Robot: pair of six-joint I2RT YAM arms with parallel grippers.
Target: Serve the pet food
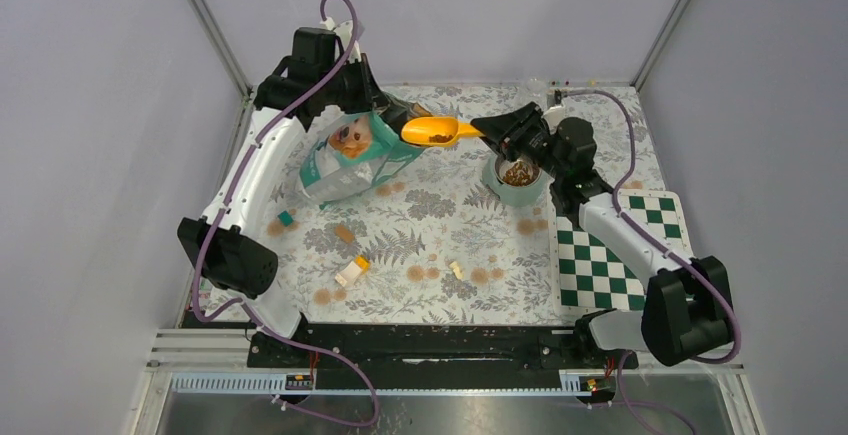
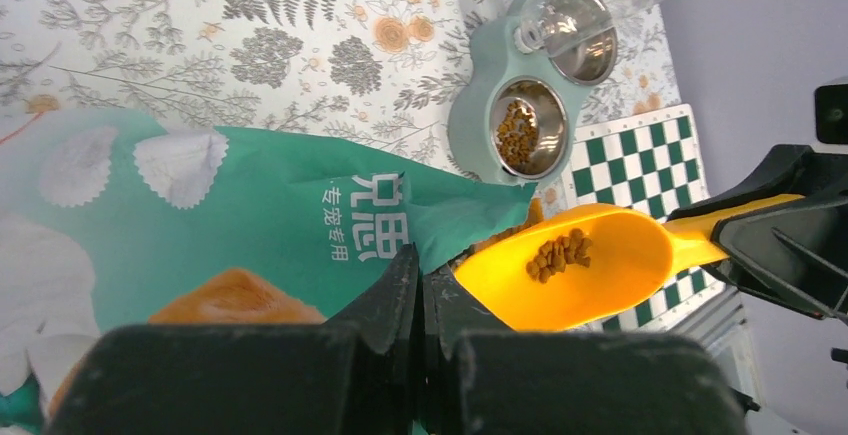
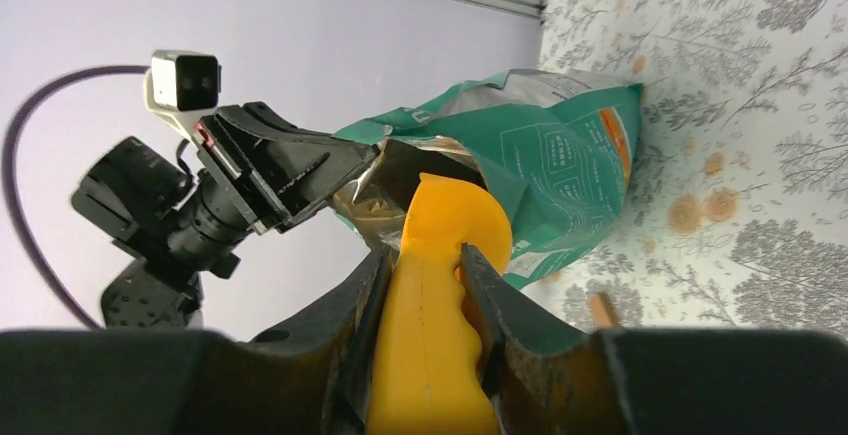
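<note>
**Scoop loaded beside the bag mouth, some food already in the bowl**

From above, your left gripper [image 1: 393,112] is pinched closed on the top edge of the teal bag [image 1: 345,165], which leans at the back left of the floral table [image 1: 440,245]. Your right gripper [image 1: 485,127] clamps the handle of the yellow scoop [image 1: 430,131], held level between the bag and the feeder bowl [image 1: 518,180]. The pet food [image 1: 438,138] shows as a small dark patch in the scoop, with more in the bowl (just beneath your right wrist).

In your left wrist view, the jaws meet with the bag's edge between them. The scoop hangs just beside the bag's opening, a small clump of pet food at its middle.

In your right wrist view, both fingers press the sides of the scoop handle. The scoop points toward the open bag mouth, and its contents are hidden.
</note>
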